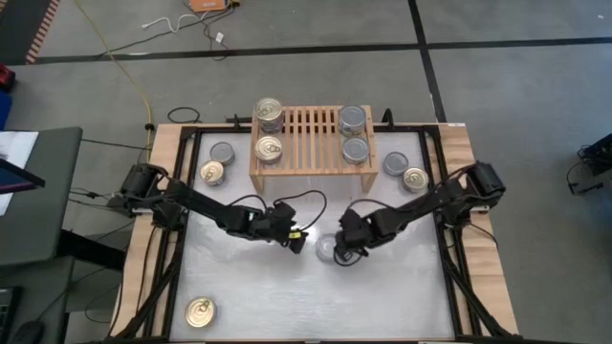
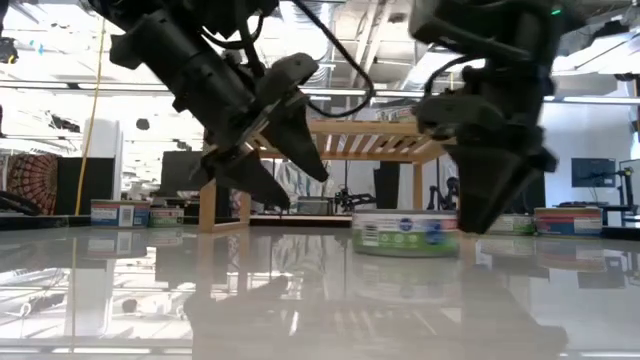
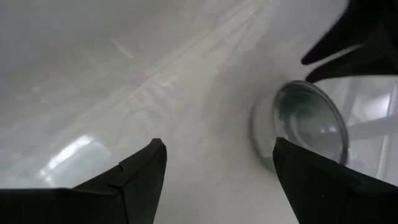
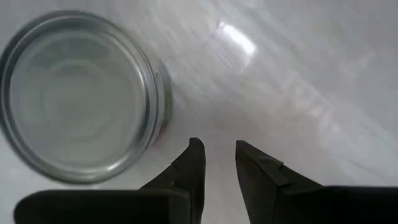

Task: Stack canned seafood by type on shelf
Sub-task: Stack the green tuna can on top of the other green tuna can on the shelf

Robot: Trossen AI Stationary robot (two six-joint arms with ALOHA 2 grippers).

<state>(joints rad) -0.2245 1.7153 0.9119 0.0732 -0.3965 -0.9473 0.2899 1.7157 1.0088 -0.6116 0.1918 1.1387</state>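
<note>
Dark left gripper (image 1: pixel 298 238) spread, right gripper (image 1: pixel 346 254) narrowly parted, flanking silver tin (image 1: pixel 326 248)

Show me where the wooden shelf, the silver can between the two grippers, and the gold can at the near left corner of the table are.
Shelf (image 1: pixel 308 139): high view, on its slatted top.
Silver can (image 1: pixel 327 248): high view, on its lid.
Gold can (image 1: pixel 199 311): high view, on its pull-ring lid.

Left gripper (image 3: pixel 217 165) agape (right (image 4: pixel 219 163) narrower)
</note>
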